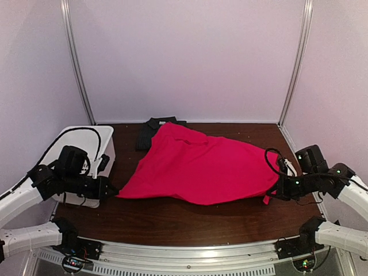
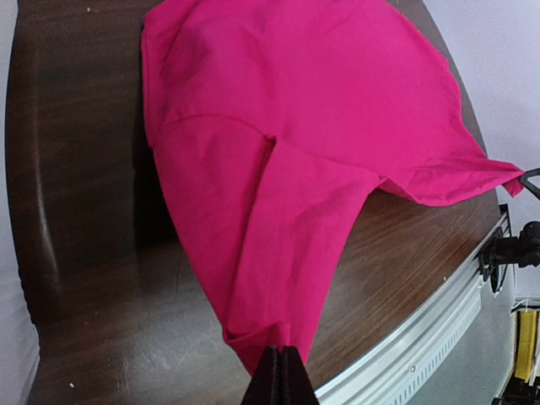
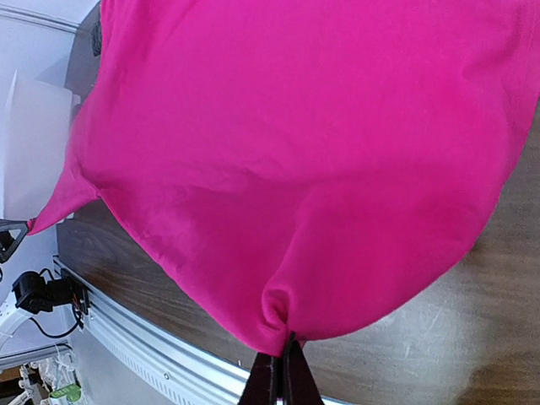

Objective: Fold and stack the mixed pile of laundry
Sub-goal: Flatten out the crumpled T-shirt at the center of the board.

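Observation:
The red T-shirt (image 1: 201,164) is stretched out across the middle of the dark wooden table, held at both ends. My left gripper (image 1: 112,190) is shut on its left corner, and the wrist view shows the red T-shirt (image 2: 287,160) pinched at the left gripper (image 2: 283,354). At the right end my right gripper (image 1: 275,192) is shut on a bunched edge of the red T-shirt (image 3: 295,152), with the cloth puckered at the right gripper (image 3: 284,348). The dark pinstriped shirt (image 1: 150,127) lies folded at the back, partly under the red cloth.
A white plastic bin (image 1: 86,150) stands at the left edge of the table, behind my left arm. The table's metal front rail (image 1: 190,253) runs along the near edge. Light walls close in the back and both sides.

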{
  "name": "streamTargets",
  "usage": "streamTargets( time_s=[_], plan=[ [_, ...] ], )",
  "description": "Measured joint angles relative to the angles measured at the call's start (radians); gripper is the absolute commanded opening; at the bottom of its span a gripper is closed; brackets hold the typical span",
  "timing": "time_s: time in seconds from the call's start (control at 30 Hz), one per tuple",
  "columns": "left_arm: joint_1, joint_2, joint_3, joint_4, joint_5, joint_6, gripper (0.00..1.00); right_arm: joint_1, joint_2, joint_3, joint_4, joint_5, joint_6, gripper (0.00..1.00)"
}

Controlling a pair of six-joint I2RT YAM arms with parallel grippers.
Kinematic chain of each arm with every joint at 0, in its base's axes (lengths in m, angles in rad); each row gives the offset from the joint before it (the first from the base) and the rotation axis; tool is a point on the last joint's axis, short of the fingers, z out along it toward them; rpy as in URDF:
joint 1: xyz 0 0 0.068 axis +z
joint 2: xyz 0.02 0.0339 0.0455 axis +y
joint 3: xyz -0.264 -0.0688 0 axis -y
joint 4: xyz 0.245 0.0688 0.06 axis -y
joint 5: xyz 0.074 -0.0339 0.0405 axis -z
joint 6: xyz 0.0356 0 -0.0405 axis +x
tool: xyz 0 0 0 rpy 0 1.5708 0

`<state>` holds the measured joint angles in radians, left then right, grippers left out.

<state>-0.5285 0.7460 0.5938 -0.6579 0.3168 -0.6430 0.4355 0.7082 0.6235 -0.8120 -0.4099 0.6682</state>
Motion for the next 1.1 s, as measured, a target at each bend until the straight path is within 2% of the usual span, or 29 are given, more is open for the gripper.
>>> streamTargets(
  time_s=[0.1, 0.13, 0.17, 0.23, 0.3, 0.37, 0.47, 0.57, 0.67, 0.87, 1.1],
  plan=[
    [-0.031, 0.003, 0.001, -0.068, -0.019, -0.026, 0.0, 0.014, -0.014, 0.0, -0.071, 0.01, 0.012, 0.0],
    [-0.045, 0.006, 0.001, -0.092, -0.027, -0.035, 0.02, 0.016, -0.017, 0.0, -0.093, 0.013, 0.013, 0.04],
    [-0.059, 0.009, 0.001, -0.113, -0.033, -0.041, 0.11, 0.017, -0.017, 0.0, -0.112, 0.014, 0.012, 0.13],
    [-0.086, 0.014, 0.001, -0.147, -0.042, -0.043, 0.23, 0.018, -0.017, -0.001, -0.139, 0.007, 0.01, 0.26],
    [-0.113, 0.022, 0.004, -0.195, -0.045, -0.043, 0.38, 0.022, -0.016, -0.003, -0.164, -0.009, 0.009, 0.44],
    [-0.129, 0.023, 0.019, -0.255, -0.049, -0.037, 0.5, 0.029, -0.016, 0.0, -0.192, -0.021, 0.009, 0.51],
    [-0.134, 0.008, 0.073, -0.328, -0.054, -0.019, 0.54, 0.032, -0.017, 0.043, -0.248, -0.031, 0.006, 0.58],
    [-0.135, 0.016, 0.161, -0.364, -0.076, 0.004, 0.52, 0.032, -0.007, 0.117, -0.243, -0.033, -0.004, 0.59],
    [-0.135, 0.085, 0.214, -0.325, -0.099, 0.034, 0.52, 0.032, 0.039, 0.136, -0.165, -0.036, -0.02, 0.59],
    [-0.137, 0.385, 0.261, -0.121, -0.187, 0.086, 0.53, 0.039, 0.29, 0.086, 0.091, -0.035, -0.071, 0.54],
    [-0.155, 0.692, 0.285, 0.149, -0.183, 0.13, 0.51, 0.111, 0.508, 0.083, 0.316, -0.037, -0.15, 0.52]
  ],
)
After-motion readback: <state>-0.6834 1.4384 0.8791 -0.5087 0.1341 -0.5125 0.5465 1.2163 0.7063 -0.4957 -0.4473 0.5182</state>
